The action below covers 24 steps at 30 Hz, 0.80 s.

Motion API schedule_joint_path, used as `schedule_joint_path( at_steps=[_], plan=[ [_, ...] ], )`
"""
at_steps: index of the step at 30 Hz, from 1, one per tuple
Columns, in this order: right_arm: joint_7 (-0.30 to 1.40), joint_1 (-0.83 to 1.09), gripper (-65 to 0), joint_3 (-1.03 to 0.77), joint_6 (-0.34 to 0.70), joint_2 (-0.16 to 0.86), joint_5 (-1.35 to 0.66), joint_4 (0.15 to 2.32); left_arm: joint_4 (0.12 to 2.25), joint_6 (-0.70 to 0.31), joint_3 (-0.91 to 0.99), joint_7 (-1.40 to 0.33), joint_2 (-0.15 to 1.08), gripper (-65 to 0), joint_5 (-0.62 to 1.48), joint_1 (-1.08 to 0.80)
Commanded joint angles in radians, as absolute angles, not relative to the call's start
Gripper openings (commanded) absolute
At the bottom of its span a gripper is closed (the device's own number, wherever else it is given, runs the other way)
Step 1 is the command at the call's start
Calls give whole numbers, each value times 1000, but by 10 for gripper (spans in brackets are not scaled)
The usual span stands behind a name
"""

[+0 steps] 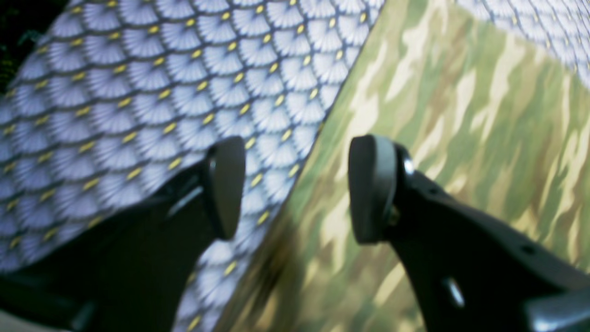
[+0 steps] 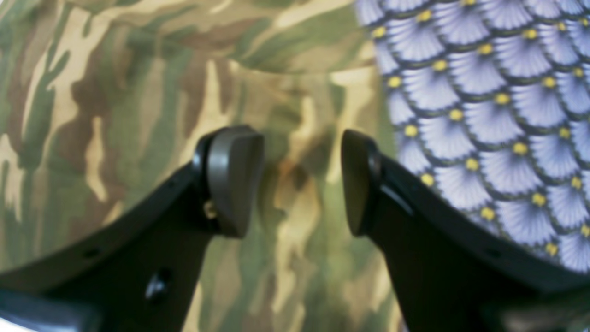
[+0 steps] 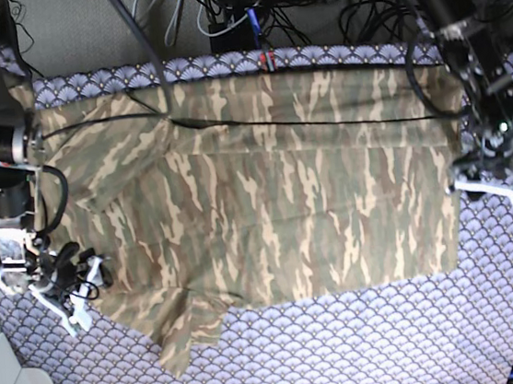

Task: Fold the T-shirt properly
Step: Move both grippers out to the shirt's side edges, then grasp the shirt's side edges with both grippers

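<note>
- The worktop is covered by a purple scale-patterned cloth [image 3: 348, 348], with cables and a power strip on the floor beyond its far edge.
- The T-shirt [image 3: 276, 199] lies partly folded across that cloth, camouflage side up, with one sleeve folded over itself near the right gripper [image 3: 78, 270] and the hem end lying by the left gripper [image 3: 477, 176].
- The left gripper [image 1: 297, 186] hangs with its jaws standing wide apart and nothing between them; the shirt's straight edge runs directly beneath the gap, with cloth under one pad and shirt under the other.
- The right gripper [image 2: 302, 180] is likewise parted and empty, with shirt fabric beneath both pads and the purple cloth just outside one of them.
- Judged from this layout, folding has already begun and the step in hand is taking hold of the two opposite edges.
- To do it well, each pair of jaws should straddle the shirt's edge and pinch only the shirt, not the cloth underneath.
- The rumpled sleeve likely needs flattening first, or the fold will trap a lump.
- Both ends should be lifted together, evenly, so the fabric stays taut and square.
</note>
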<state>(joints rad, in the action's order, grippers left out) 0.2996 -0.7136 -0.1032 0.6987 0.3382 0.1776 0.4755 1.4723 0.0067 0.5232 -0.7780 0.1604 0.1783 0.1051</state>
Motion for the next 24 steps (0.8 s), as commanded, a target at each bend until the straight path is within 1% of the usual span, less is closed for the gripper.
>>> schedule_joint_path(
  at_steps=[1,4,8,9,16,17,21,24],
  plan=[
    [257,-759,-329,-105,698,351,162,496,1475,4,522,-754,173,-298,183,139],
    [219,-759,-329,-108,698,352,162,495,1443,1,522,-754,173,-298,183,170],
    [163,-757,-329,-111,698,361,162,492,1451,-2,522,-754,173,-298,185,174],
    [162,-757,-329,-111,687,361,162,492,1452,-2,522,-754,173,-298,188,174],
    [148,-743,-329,-114,492,384,160,492,1452,-4,522,-753,173,-298,188,166],
    [148,-740,-328,-114,476,389,157,492,1452,-4,522,-753,173,-298,191,165],
    [140,-733,-328,-114,475,394,157,464,1454,-4,522,-753,171,-298,191,165],
    [93,-727,-328,-114,473,394,157,424,1454,-4,522,-753,160,-298,191,165]
  ],
)
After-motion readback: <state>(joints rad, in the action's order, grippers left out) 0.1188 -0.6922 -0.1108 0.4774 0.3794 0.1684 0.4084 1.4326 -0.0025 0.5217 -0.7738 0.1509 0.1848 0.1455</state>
